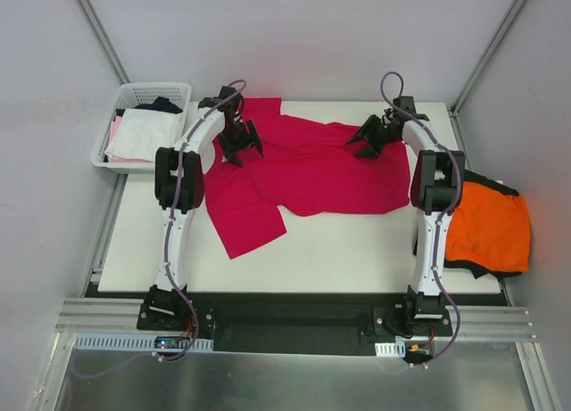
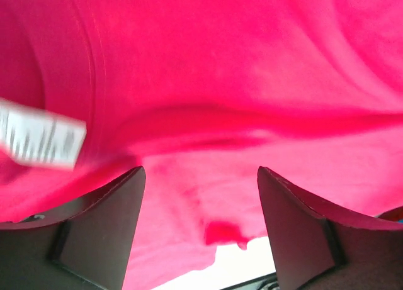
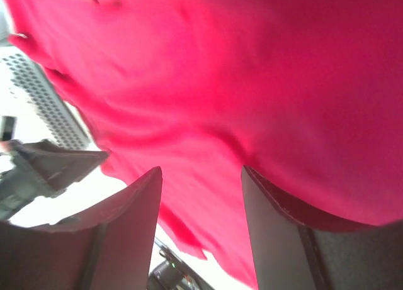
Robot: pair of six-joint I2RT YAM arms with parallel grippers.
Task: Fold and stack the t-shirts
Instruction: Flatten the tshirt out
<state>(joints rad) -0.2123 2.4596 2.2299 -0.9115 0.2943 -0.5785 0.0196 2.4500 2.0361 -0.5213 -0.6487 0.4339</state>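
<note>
Across the far half of the counter (image 1: 357,250) lies the crimson t-shirt (image 1: 312,175), rumpled and unfolded; the orange t-shirt (image 1: 486,228) waits at the right edge. Left gripper (image 1: 239,143) and right gripper (image 1: 368,136) hover over the crimson cloth, jaws apart, empty, probably spaced for a two-point grasp.

surface: we see a white table (image 1: 357,250) | far half: a crimson t-shirt (image 1: 312,170) lies spread and wrinkled; one part reaches toward the near side | right edge: an orange t-shirt (image 1: 486,228) on a black t-shirt (image 1: 484,180); both reach past the edge | far left corner: a white mesh basket (image 1: 134,94)
</note>
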